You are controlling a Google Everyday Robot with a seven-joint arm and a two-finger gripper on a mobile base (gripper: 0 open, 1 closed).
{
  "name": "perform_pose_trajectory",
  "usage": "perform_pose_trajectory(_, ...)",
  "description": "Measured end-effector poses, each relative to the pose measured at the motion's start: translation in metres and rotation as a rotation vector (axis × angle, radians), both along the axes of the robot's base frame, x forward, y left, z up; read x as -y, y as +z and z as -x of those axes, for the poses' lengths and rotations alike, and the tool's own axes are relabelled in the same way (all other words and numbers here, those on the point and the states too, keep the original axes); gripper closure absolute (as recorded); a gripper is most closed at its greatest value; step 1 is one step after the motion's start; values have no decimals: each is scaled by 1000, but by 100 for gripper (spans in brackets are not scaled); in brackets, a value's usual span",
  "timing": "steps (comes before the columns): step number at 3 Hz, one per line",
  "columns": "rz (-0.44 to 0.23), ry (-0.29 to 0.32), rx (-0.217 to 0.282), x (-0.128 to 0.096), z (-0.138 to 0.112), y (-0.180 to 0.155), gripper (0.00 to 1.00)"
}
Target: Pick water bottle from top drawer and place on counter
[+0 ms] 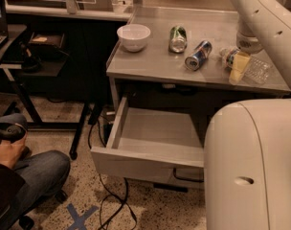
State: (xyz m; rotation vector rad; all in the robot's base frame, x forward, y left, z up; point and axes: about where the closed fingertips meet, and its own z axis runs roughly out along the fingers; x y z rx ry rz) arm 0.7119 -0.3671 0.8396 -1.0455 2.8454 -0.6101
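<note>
The water bottle [257, 71], clear crinkled plastic, lies on its side at the right end of the grey counter [150, 61]. My gripper [238, 65] reaches down from the white arm [260, 18] and sits right at the bottle's middle, touching or straddling it. The top drawer [152, 145] below the counter is pulled open, and its inside shows nothing in it. Its front handle is partly hidden from this angle.
On the counter stand a white bowl [133, 36] at the left, a green can [177, 38] and a blue-and-silver can [198, 55], both lying down. My white base [253, 171] fills the lower right. A seated person [21, 176] and a dark desk [35, 56] are at the left.
</note>
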Motion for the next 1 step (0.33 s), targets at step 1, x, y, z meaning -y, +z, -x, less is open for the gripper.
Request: perform_pose_trajectory(1, 0, 0, 0, 0, 0, 0, 0)
